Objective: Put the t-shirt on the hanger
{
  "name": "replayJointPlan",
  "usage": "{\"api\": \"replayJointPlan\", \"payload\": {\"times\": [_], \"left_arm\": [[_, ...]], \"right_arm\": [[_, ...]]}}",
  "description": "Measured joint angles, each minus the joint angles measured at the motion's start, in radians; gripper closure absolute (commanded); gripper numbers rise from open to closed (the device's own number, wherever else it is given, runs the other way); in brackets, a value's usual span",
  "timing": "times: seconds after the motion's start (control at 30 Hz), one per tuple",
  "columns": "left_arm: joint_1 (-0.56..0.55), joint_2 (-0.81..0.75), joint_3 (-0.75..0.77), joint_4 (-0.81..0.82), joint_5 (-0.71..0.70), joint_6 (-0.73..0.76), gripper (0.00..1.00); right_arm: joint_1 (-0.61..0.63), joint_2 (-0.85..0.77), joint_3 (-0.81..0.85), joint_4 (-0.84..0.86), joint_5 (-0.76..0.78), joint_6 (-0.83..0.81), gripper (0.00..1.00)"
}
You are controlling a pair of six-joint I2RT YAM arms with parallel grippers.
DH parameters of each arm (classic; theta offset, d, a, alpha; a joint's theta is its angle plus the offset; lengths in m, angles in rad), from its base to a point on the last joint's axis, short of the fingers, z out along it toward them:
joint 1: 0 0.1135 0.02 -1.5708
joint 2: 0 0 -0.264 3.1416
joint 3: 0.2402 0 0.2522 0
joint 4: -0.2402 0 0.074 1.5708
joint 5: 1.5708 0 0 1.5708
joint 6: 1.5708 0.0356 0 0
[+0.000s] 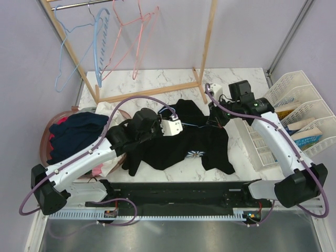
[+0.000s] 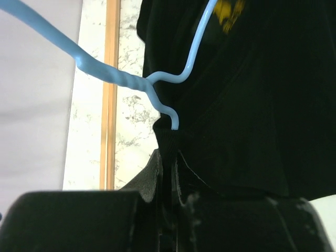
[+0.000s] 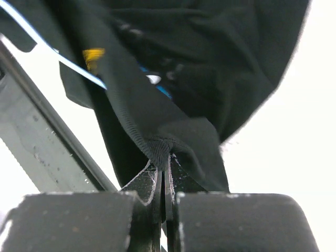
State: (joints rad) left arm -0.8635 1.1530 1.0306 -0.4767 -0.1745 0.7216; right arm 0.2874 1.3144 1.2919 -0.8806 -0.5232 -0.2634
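The black t-shirt [image 1: 184,149] lies spread on the marble table, white-and-blue print up. My left gripper [image 1: 180,126] is shut on its collar edge; in the left wrist view the jaws [image 2: 168,155] pinch black fabric. The light-blue wire hanger [image 2: 121,79] shows its hook and twisted neck just above them, and one arm runs into the shirt near the yellow emblem [image 2: 228,13]. My right gripper [image 1: 211,123] is shut on the ribbed collar [image 3: 160,144], lifting it. A stretch of hanger wire [image 1: 193,125] spans between the grippers and shows in the right wrist view [image 3: 79,71].
A wooden rack [image 1: 152,93] stands at the back with a light-blue wire hanger [image 1: 65,58], a wavy blue hanger [image 1: 98,47] and pink hangers [image 1: 131,42]. A basket with a navy garment [image 1: 79,131] sits at the left. White baskets [image 1: 299,110] stand at the right.
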Motion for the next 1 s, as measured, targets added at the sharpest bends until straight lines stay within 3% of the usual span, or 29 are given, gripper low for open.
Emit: {"api": "replayJointPlan", "payload": {"times": [0.13, 0.23, 0.27, 0.37, 0.47, 0.73, 0.9, 1.0], "left_arm": [[-0.043, 0.028, 0.079, -0.052, 0.014, -0.002, 0.98], [-0.053, 0.016, 0.099, -0.069, 0.049, -0.002, 0.98], [-0.054, 0.01, 0.101, -0.073, 0.054, -0.002, 0.98], [-0.055, -0.012, 0.108, -0.084, 0.071, -0.002, 0.98], [-0.055, -0.027, 0.122, -0.101, 0.08, -0.002, 0.98], [-0.055, -0.048, 0.15, -0.121, 0.113, -0.001, 0.98], [-0.055, -0.051, 0.166, -0.123, 0.149, -0.001, 0.98], [-0.056, -0.051, 0.185, -0.123, 0.176, -0.002, 0.98]], "right_arm": [[0.107, 0.0, 0.02, -0.006, 0.021, 0.007, 0.94], [0.13, 0.0, 0.047, -0.022, 0.029, 0.006, 0.78], [0.129, 0.0, 0.057, -0.028, 0.028, 0.002, 0.61], [0.126, -0.007, 0.082, -0.058, 0.002, -0.021, 0.41], [0.125, -0.031, 0.105, -0.108, -0.044, -0.063, 0.34], [0.132, -0.096, 0.242, -0.198, -0.137, -0.142, 0.35], [0.18, -0.078, 0.277, -0.185, -0.134, -0.14, 0.52], [0.225, -0.053, 0.277, -0.148, -0.128, -0.117, 0.52]]}}
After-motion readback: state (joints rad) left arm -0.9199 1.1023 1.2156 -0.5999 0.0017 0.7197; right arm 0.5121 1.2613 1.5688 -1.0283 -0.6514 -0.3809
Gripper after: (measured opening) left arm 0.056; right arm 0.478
